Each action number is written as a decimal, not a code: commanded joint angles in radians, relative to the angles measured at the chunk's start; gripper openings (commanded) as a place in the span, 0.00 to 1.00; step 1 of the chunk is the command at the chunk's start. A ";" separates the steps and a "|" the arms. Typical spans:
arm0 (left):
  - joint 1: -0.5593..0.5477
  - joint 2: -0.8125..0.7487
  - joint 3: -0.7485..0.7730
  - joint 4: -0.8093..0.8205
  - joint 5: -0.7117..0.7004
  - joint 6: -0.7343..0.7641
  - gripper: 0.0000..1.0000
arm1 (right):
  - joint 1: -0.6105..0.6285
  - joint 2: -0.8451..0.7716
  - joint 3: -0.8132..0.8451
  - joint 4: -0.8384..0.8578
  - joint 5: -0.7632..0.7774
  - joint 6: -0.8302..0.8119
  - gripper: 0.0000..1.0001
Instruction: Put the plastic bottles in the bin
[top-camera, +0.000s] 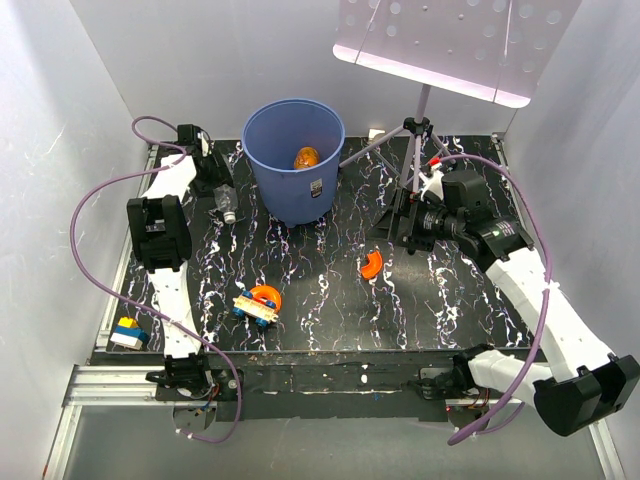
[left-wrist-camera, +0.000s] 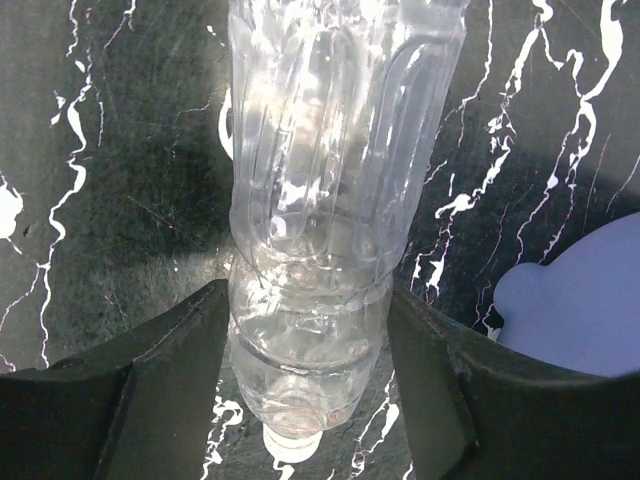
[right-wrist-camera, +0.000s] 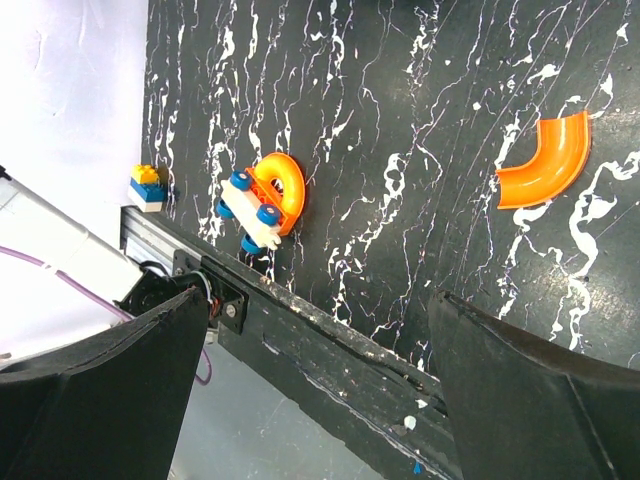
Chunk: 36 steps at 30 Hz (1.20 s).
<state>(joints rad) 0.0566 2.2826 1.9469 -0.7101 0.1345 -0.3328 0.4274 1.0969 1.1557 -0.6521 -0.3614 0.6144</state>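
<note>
A clear plastic bottle (top-camera: 227, 203) lies on the black marbled table just left of the bin (top-camera: 268, 180), a large round blue bucket. In the left wrist view the bottle (left-wrist-camera: 320, 180) runs lengthwise between my fingers with its white cap toward the bottom of the picture. My left gripper (left-wrist-camera: 308, 295) is closing on the bottle, both black pads at its sides, and the bin's wall (left-wrist-camera: 585, 300) shows at the right. An orange object (top-camera: 306, 157) rests inside the bin. My right gripper (right-wrist-camera: 315, 300) hangs open and empty above the table's middle.
An orange curved piece (top-camera: 371, 264) lies mid-table. An orange and white toy with blue wheels (top-camera: 258, 301) sits near the front edge. A blue and yellow block (top-camera: 128, 332) rests in the table's front left corner. A tripod stand (top-camera: 415, 150) rises right of the bin.
</note>
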 joint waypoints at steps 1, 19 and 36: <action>-0.003 -0.076 -0.031 0.021 0.027 0.009 0.49 | 0.001 -0.043 0.022 0.008 0.003 -0.004 0.96; -0.020 -0.744 -0.247 0.312 0.072 -0.112 0.16 | -0.001 -0.265 -0.051 -0.015 0.018 -0.001 0.96; -0.297 -0.496 -0.079 0.422 0.087 -0.147 0.72 | -0.001 -0.307 -0.039 -0.073 0.084 0.035 0.96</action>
<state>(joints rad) -0.2325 1.7580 1.8351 -0.2295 0.2779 -0.4717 0.4274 0.8104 1.0836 -0.7044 -0.3202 0.6472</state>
